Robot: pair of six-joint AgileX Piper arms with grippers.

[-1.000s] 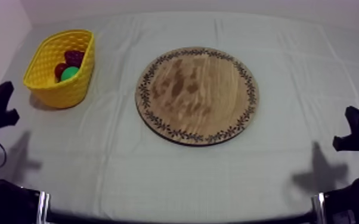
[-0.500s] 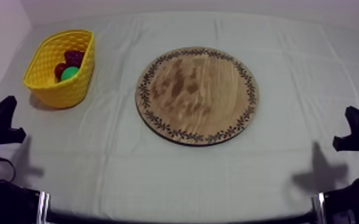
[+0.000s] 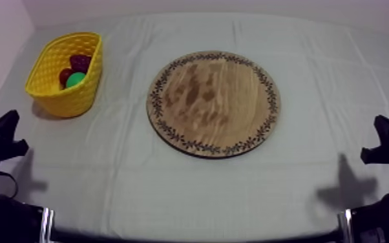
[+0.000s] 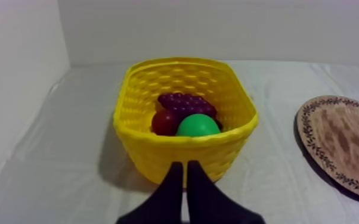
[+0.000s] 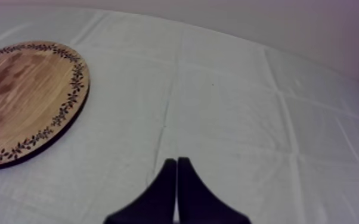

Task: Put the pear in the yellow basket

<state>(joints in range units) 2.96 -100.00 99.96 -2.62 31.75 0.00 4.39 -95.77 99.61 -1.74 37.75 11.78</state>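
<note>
The green pear (image 3: 75, 79) (image 4: 197, 126) lies inside the yellow basket (image 3: 50, 68) (image 4: 141, 95) at the table's far left, beside a bunch of grapes (image 4: 185, 103) and a small red fruit (image 4: 164, 123). The round wooden board (image 3: 213, 102) (image 4: 340, 144) (image 5: 21, 98) sits mid-table with nothing on it. My left gripper (image 3: 10, 132) (image 4: 185, 168) hovers at the left, shut on nothing, its wedge pointing at the basket's near wall. My right gripper (image 3: 373, 139) (image 5: 176, 163) hovers at the right, shut on nothing, over bare cloth beside the board.
Grey-white cloth (image 3: 171, 187) covers the table, with creases across it. A pale wall (image 4: 21, 71) rises just left of the basket. Open cloth lies between basket and board and along the front edge.
My left gripper has sunk a little and has nearly settled. The right arm, board and basket have not moved.
</note>
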